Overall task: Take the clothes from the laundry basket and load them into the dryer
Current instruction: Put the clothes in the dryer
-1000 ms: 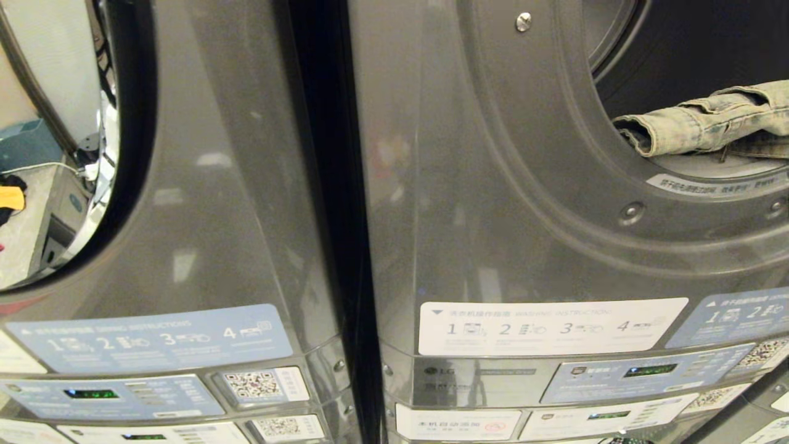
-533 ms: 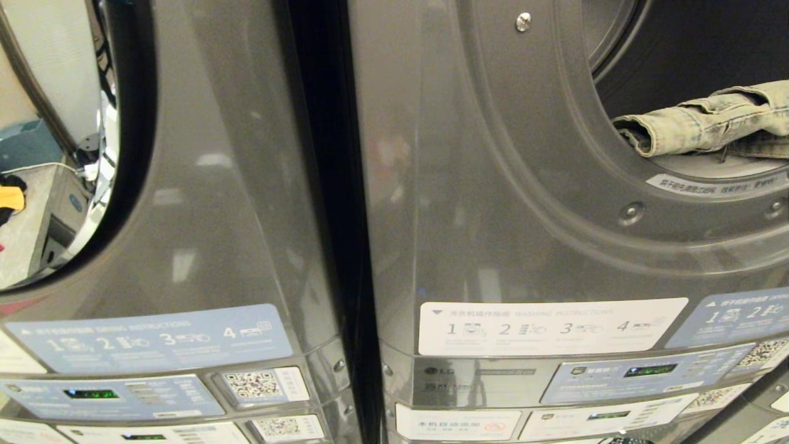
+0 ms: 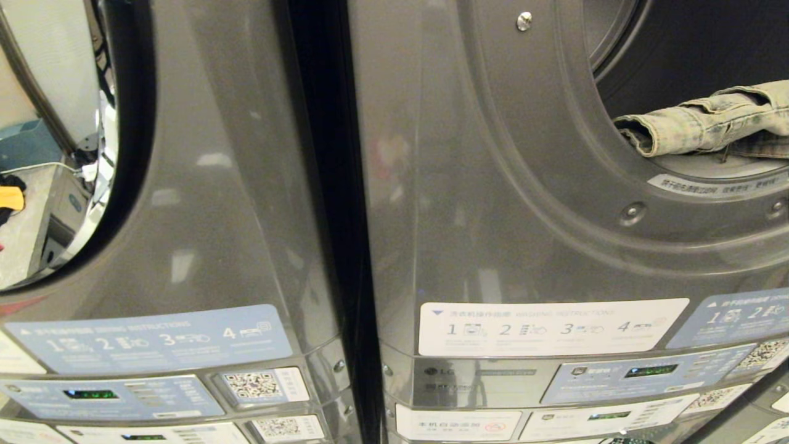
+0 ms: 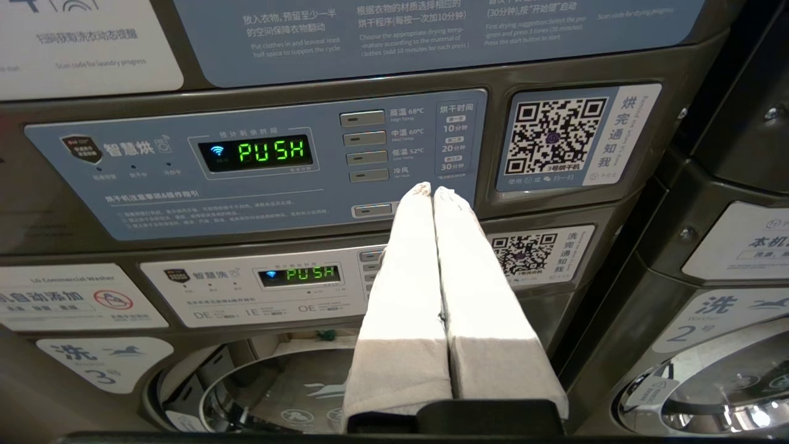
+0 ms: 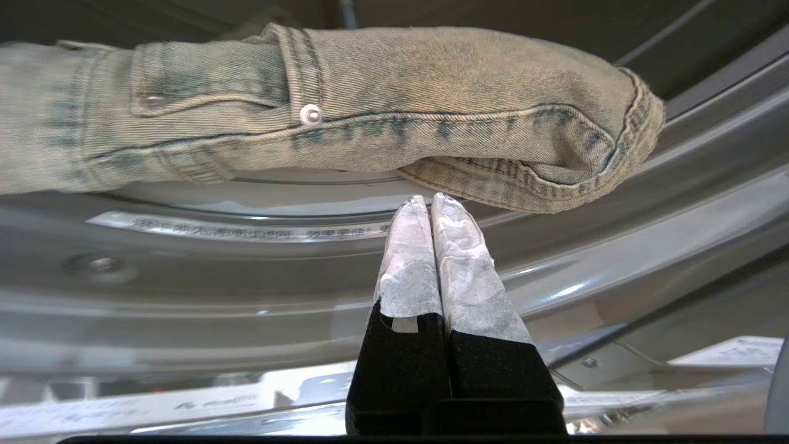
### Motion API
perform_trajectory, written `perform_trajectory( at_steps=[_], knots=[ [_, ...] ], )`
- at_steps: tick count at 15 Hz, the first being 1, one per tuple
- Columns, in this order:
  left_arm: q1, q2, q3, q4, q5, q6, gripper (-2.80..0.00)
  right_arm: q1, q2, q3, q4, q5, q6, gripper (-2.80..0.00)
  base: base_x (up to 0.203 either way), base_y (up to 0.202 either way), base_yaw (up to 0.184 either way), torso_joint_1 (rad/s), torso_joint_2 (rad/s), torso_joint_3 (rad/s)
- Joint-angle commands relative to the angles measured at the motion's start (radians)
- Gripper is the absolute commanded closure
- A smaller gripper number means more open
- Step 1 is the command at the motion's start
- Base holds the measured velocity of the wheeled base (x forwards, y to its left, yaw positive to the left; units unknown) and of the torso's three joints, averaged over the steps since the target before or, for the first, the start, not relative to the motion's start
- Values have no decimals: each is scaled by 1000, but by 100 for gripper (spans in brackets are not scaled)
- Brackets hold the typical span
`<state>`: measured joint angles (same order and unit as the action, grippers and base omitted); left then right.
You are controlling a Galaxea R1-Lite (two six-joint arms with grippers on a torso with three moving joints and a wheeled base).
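Dryer drum point(image 3: 690, 43) w/ denim garment point(image 3: 709, 126) draped over door rim; right pincer point(image 5: 429, 200) closed, empty, just below hem; left pincer point(image 4: 429, 189) closed, by control panel point(image 4: 246, 166).

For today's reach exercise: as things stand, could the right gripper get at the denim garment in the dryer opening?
Probably yes: the right gripper, shut and empty, sits just below the denim garment with nothing between them.

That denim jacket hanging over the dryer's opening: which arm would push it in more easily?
Probably the right: the right gripper sits shut just below the denim jacket, while the left gripper faces a control panel.
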<state>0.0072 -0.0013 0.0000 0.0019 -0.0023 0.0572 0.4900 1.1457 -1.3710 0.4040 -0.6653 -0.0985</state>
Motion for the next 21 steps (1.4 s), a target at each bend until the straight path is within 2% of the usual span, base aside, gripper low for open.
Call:
perform_trajectory(
  at_steps=[1,5,9,16,19,21],
  knots=[
    [0,1,2,0,3,-12,0,-2,43,-8,2,-6,0,0,0,0,0,0,0,0],
    [0,1,1,0,4,-16,0,-29,159,-71,-10,-5,10,0,0,0,0,0,0,0],
    [0,1,2,-2,5,-30,0,-120,323,-176,-106,-4,4,0,0,0,0,0,0,0],
    [0,1,2,-2,5,-36,0,-226,637,-396,-273,1,6,0,0,0,0,0,0,0],
    [0,1,2,-2,5,-36,0,-238,680,-551,-296,2,-1,0,0,0,0,0,0,0],
    [0,1,2,-2,5,-37,0,-224,636,-589,-301,18,-24,0,0,0,0,0,0,0]
  ],
)
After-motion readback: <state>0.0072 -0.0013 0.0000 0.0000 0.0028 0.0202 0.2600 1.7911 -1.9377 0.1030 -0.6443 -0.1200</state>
